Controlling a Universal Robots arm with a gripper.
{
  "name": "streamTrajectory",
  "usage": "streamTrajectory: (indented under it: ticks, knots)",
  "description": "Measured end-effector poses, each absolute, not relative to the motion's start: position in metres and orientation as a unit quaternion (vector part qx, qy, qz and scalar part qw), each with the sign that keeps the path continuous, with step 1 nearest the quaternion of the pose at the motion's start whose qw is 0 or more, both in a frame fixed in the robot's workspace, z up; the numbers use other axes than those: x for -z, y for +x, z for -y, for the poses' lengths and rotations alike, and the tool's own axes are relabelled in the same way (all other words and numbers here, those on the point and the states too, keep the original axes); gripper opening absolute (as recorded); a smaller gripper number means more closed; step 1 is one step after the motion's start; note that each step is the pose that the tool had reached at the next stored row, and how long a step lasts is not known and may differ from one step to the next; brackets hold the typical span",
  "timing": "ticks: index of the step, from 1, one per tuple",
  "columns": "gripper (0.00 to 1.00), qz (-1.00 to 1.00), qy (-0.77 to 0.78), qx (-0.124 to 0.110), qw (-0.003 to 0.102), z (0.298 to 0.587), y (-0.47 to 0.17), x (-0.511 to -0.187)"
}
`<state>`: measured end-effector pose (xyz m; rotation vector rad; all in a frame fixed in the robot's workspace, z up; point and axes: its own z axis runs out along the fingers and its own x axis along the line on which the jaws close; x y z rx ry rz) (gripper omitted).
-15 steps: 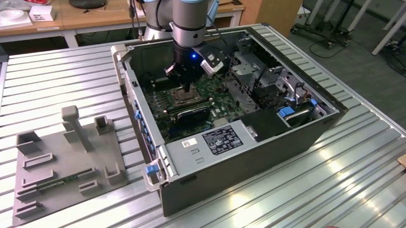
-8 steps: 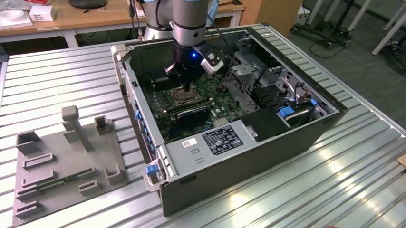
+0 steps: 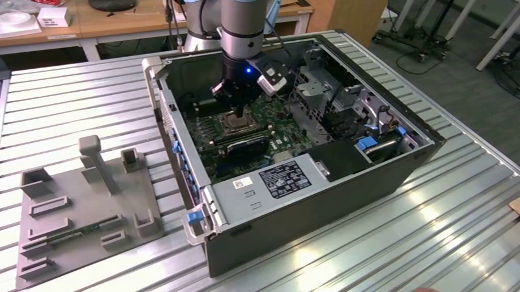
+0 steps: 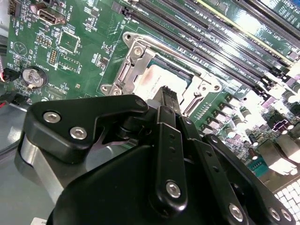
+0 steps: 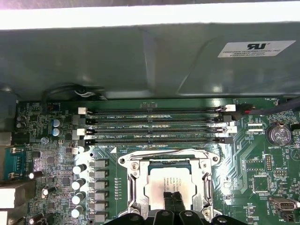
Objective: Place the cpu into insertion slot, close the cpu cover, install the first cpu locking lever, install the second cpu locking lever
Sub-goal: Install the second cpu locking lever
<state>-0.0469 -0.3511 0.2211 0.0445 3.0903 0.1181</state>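
The robot arm's tool (image 3: 236,113) reaches down into an open computer case (image 3: 325,182) lying on the slatted metal table (image 3: 73,109), its two fingers (image 5: 172,202) pressed together just above the chip (image 5: 169,183). The pale square chip sits inside the socket (image 4: 140,70), framed by the silvery metal cover (image 5: 133,180) on the green motherboard (image 5: 262,178), beside four long memory slots (image 5: 154,126). A grey parts fixture (image 3: 81,207) rests near the table's edge, apart from the case.
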Motion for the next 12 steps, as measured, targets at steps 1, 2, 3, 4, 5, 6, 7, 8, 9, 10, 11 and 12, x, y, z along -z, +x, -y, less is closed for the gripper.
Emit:
streamTrajectory:
  ticks: [1, 2, 3, 4, 5, 6, 7, 8, 9, 10, 11, 12]
  knots:
    - [0.11, -0.999, 0.014, -0.038, 0.024, 0.3511, -0.0469, -0.2211]
    - [0.11, -0.999, 0.014, -0.038, 0.024, 0.3511, -0.0469, -0.2211]
    - [0.11, -0.999, 0.013, -0.038, 0.024, 0.3511, -0.0469, -0.2211]
    - [0.11, -0.999, 0.013, -0.038, 0.024, 0.3512, -0.0469, -0.2212]
    - [0.11, -0.999, 0.014, -0.038, 0.024, 0.3512, -0.0469, -0.2211]
    - [0.11, -0.999, 0.013, -0.038, 0.024, 0.3512, -0.0469, -0.2211]
    - [0.11, -0.999, 0.014, -0.038, 0.024, 0.3511, -0.0469, -0.2211]
    - [0.11, -0.999, 0.014, -0.038, 0.024, 0.3511, -0.0469, -0.2211]
    - [0.11, -0.999, 0.014, -0.038, 0.024, 0.3511, -0.0469, -0.2211]
    - [0.11, -0.999, 0.014, -0.038, 0.024, 0.3511, -0.0469, -0.2211]
    - [0.11, -0.999, 0.014, -0.038, 0.024, 0.3511, -0.0469, -0.2211]
    - [0.11, -0.999, 0.014, -0.038, 0.024, 0.3511, -0.0469, -0.2211]
